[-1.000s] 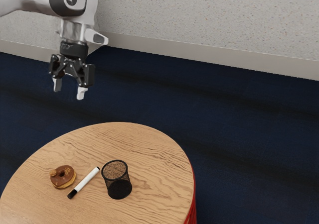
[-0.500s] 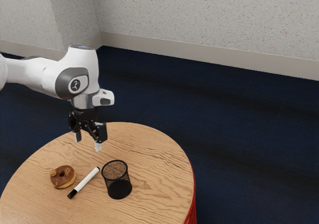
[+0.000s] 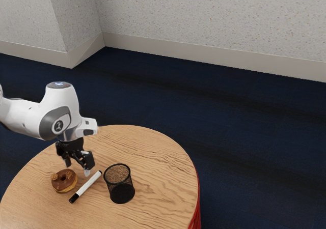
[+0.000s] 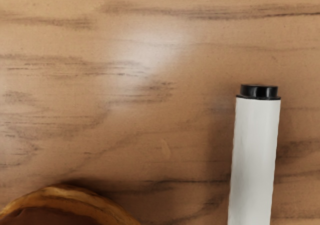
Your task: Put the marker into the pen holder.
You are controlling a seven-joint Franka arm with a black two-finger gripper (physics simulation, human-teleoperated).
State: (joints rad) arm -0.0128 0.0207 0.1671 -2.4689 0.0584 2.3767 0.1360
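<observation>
The marker (image 3: 87, 185) lies flat in the lower left of the exterior view's frame, slanting up toward the right, its longer black end lowest. Just to its right stands the pen holder (image 3: 119, 184), upright; just to its left sits the donut (image 3: 64, 180). The gripper (image 3: 77, 168) hangs above the table (image 3: 153, 163), over the gap between donut and marker, its fingers spread with nothing between them. The step in hand looks to be lining up for the grasp. The spread seems to run roughly across the white barrel (image 4: 254, 160), so little turn should be needed: better to shift over the barrel's middle first, then sink straight down with one finger on each side. Coming down too soon could press on the donut or roll the marker against the holder. A centred, square squeeze should help when the marker is later tipped upright over the rim.
</observation>
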